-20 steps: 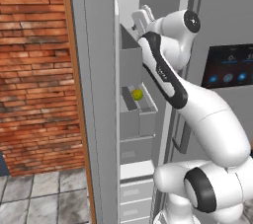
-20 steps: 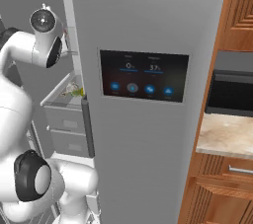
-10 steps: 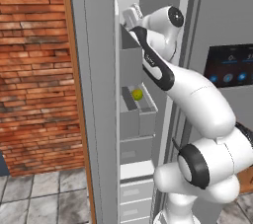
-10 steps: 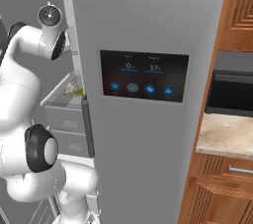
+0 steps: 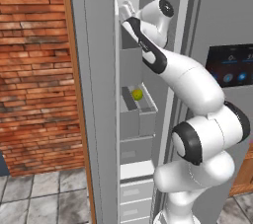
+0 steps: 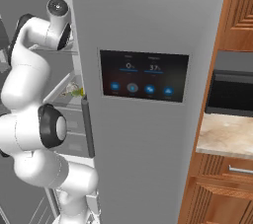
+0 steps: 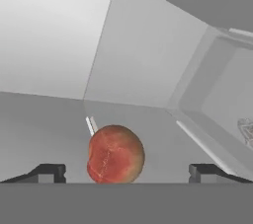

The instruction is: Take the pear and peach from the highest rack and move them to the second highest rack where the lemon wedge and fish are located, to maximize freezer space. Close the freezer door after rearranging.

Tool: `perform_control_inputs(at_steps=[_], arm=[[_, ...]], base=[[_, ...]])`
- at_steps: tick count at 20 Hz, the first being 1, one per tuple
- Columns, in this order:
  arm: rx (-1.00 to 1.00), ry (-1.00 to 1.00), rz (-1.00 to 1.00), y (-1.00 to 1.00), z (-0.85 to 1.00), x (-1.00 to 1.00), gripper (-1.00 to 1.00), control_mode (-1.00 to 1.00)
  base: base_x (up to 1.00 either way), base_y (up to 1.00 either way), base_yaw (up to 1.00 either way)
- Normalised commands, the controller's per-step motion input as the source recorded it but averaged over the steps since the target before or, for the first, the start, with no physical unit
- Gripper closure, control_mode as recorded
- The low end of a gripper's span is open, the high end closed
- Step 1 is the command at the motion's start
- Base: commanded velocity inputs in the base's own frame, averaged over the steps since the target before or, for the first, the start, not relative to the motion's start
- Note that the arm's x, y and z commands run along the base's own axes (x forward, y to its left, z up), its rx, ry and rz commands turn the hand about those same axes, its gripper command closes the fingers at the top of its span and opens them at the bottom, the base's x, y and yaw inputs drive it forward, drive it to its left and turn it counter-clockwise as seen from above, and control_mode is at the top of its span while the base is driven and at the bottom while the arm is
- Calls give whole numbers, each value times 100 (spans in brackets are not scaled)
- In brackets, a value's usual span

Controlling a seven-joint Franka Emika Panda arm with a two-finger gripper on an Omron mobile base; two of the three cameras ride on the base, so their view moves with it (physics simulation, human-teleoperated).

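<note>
Reaching deeper into top rack since last frames | round red-orange peach (image 7: 115, 154) at 6 o'clock between wide-open, empty fingertips (image 7: 48, 172) | not yet ready to close

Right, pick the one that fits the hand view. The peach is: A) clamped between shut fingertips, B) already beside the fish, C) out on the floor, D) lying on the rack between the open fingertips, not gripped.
D: the peach lies on the grey rack with the gripper open, its fingertips well clear on either side.
</note>
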Motion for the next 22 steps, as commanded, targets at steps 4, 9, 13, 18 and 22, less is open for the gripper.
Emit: perform_control_inputs(at_steps=[4,9,13,18,22], arm=[[0,7,2,18,0,30,-100,-100],[0,7,1,15,-10,15,-100,-100],[0,6,1,17,-19,4,-100,-100],[0,4,1,14,-20,2,-100,-100],[0,2,0,5,-16,14,-100,-100]], base=[[0,0,0],[0,0,0],[0,0,0],[0,0,0],[0,0,0]])
